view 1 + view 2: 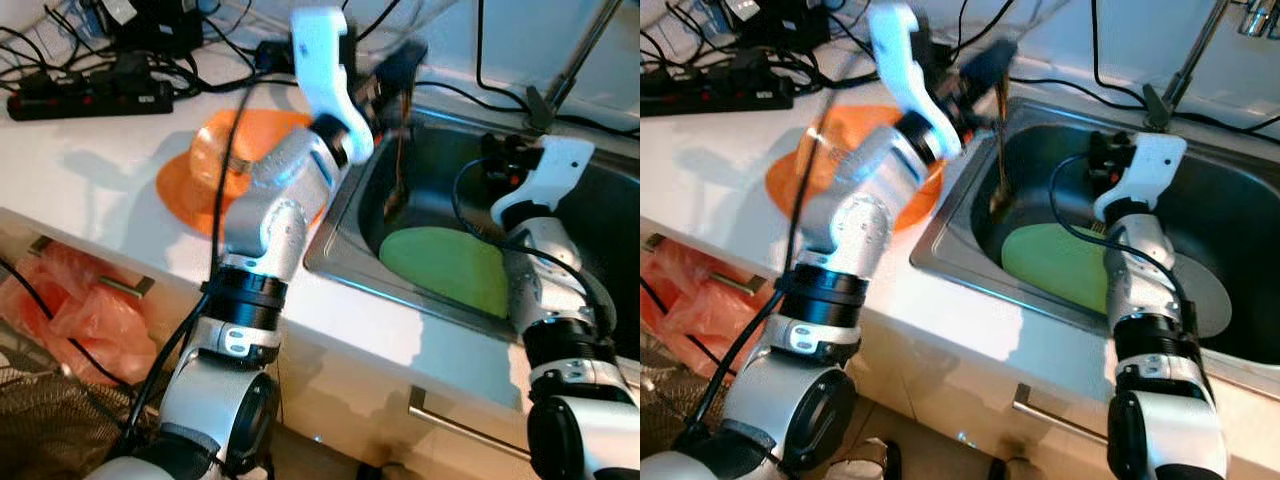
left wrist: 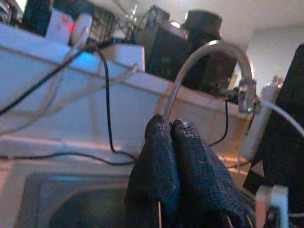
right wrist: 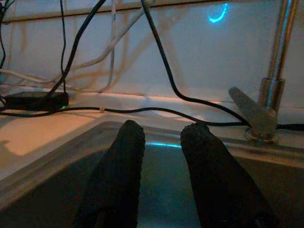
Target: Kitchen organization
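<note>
My left gripper [image 1: 400, 65] is raised over the far-left corner of the steel sink [image 1: 345, 215] and is shut on the top of a thin brown utensil [image 1: 400, 150], which hangs straight down into the basin. The left wrist view has the two fingers [image 2: 156, 156] pressed together. A green plate [image 1: 450, 265] lies flat in the sink, with a grey plate [image 1: 1210, 290] under it. Above the basin to the right, my right gripper [image 3: 161, 130] is open and holds nothing. An orange plate [image 1: 185, 190] with an orange bowl [image 1: 225, 150] on it sits on the counter behind my left arm.
A faucet [image 1: 575, 60] stands at the back of the sink. A black power strip [image 1: 90, 95] and several cables lie at the back of the counter. Below the counter edge are a drawer handle [image 1: 460, 425] and an orange plastic bag [image 1: 90, 300].
</note>
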`<state>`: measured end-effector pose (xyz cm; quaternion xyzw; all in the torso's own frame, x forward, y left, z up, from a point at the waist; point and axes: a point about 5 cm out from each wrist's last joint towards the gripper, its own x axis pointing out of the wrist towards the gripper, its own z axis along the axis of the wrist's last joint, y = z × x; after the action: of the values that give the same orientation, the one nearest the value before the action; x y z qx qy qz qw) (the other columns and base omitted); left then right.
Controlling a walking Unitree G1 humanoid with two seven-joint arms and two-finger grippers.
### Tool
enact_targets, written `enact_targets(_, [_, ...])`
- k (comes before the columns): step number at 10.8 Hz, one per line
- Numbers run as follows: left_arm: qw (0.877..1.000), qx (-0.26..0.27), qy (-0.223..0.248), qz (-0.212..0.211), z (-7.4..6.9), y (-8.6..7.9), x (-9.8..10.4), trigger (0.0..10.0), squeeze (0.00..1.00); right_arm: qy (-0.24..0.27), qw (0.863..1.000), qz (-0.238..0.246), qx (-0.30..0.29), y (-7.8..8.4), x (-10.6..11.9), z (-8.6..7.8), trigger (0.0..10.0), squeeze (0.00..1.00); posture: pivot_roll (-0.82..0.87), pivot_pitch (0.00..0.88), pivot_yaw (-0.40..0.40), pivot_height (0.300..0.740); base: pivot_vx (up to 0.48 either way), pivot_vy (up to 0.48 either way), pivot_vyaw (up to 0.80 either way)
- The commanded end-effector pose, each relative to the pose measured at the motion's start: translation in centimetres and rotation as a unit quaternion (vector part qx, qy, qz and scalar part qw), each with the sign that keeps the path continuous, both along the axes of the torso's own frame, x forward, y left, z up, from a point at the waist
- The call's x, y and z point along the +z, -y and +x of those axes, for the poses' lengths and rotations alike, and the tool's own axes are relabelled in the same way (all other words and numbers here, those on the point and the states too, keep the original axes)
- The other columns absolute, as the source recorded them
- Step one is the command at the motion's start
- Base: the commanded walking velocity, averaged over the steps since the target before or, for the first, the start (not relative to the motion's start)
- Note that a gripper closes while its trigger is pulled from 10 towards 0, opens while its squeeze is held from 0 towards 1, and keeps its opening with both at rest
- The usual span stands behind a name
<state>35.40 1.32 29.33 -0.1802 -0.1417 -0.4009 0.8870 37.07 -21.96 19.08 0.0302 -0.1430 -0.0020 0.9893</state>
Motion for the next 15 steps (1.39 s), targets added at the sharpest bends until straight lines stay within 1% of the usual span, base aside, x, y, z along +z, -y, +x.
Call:
enact_targets(1, [0.998, -0.045, -0.024, -0.025, -1.0, 3.0, -1.2, 10.0, 0.0, 0.001, 1.0, -0.012, -0.006, 1.0, 0.1, -0.4, 10.0, 0.0, 0.03, 0.08, 0.002, 0.74, 0.0, 0.0, 0.0])
enact_targets(3, [0.998, -0.054, -0.037, -0.024, -0.8, 3.7, -2.0, 10.0, 0.0, -0.012, 0.999, -0.039, 0.01, 1.7, -0.2, -0.9, 10.0, 0.0, 0.02, 0.09, 0.004, 0.74, 0.0, 0.0, 0.0])
enact_targets(4, [0.997, -0.057, -0.044, -0.022, -0.7, 3.9, -2.5, 10.0, 0.0, -0.026, 0.998, -0.053, 0.035, 1.7, -0.6, -1.1, 10.0, 0.0, 0.02, 0.096, 0.003, 0.74, 0.0, 0.0, 0.0])
enact_targets(5, [0.997, -0.054, -0.052, -0.018, -0.5, 3.9, -3.1, 10.0, 0.0, -0.038, 0.993, -0.078, 0.083, 0.8, -1.2, -1.4, 10.0, 0.0, 0.03, 0.099, 0.001, 0.74, 0.0, 0.0, 0.0])
enact_targets(6, [0.997, -0.046, -0.061, -0.009, -0.3, 3.9, -4.1, 10.0, 0.0, -0.044, 0.988, -0.094, 0.113, 0.0, -1.7, -1.8, 10.0, 0.0, 0.02, 0.102, -0.001, 0.74, 0.0, 0.0, 0.0])
enact_targets(7, [0.997, -0.043, -0.063, -0.006, -0.2, 3.9, -4.3, 10.0, 0.0, -0.044, 0.988, -0.091, 0.119, -0.2, -1.7, -1.8, 10.0, 0.0, 0.03, 0.103, -0.001, 0.74, 0.0, 0.0, 0.0])
enact_targets(8, [0.997, -0.042, -0.06, -0.005, -0.1, 4.0, -4.3, 10.0, 0.0, -0.045, 0.981, -0.092, 0.165, -0.9, -1.6, -2.1, 10.0, 0.0, 0.03, 0.102, -0.001, 0.74, 0.0, 0.0, 0.0])
enact_targets(9, [0.997, -0.041, -0.058, -0.003, 0.0, 4.0, -4.3, 10.0, 0.0, -0.049, 0.975, -0.106, 0.188, -1.1, -1.6, -2.4, 10.0, 0.0, 0.03, 0.105, -0.002, 0.74, 0.0, 0.0, 0.0])
enact_targets(10, [0.997, -0.041, -0.058, -0.002, 0.0, 4.1, -4.4, 10.0, 0.0, -0.05, 0.975, -0.107, 0.186, -0.9, -1.5, -2.5, 10.0, 0.0, 0.03, 0.104, -0.003, 0.74, 0.0, 0.0, 0.0])
enact_targets(11, [0.997, -0.043, -0.059, 0.0, 0.0, 4.3, -4.6, 10.0, 0.0, -0.055, 0.974, -0.099, 0.195, -0.7, -1.5, -2.6, 10.0, 0.85, 0.03, 0.106, -0.004, 0.74, 0.0, 0.0, 0.0])
enact_targets(12, [0.997, -0.043, -0.059, 0.0, 0.0, 4.4, -4.6, 10.0, 0.0, -0.058, 0.971, -0.101, 0.207, -0.8, -1.5, -2.8, 10.0, 1.0, 0.02, 0.106, -0.003, 0.74, 0.0, 0.0, 0.0])
enact_targets(13, [0.997, -0.045, -0.058, 0.001, 0.0, 4.5, -4.6, 10.0, 0.0, -0.058, 0.962, -0.123, 0.236, -1.2, -1.5, -3.3, 10.0, 1.0, 0.02, 0.107, -0.001, 0.74, 0.0, 0.0, 0.0])
enact_targets(14, [0.997, -0.046, -0.057, 0.002, 0.0, 4.5, -4.6, 10.0, 0.0, -0.058, 0.952, -0.13, 0.269, -1.5, -1.4, -3.8, 10.0, 0.0, 0.02, 0.107, 0.0, 0.74, 0.0, 0.0, 0.0])
enact_targets(15, [0.997, -0.047, -0.056, 0.002, -0.1, 4.6, -4.6, 10.0, 0.0, -0.057, 0.945, -0.135, 0.292, -1.7, -1.4, -4.2, 10.0, 0.0, 0.02, 0.108, 0.001, 0.74, 0.0, 0.0, 0.0])
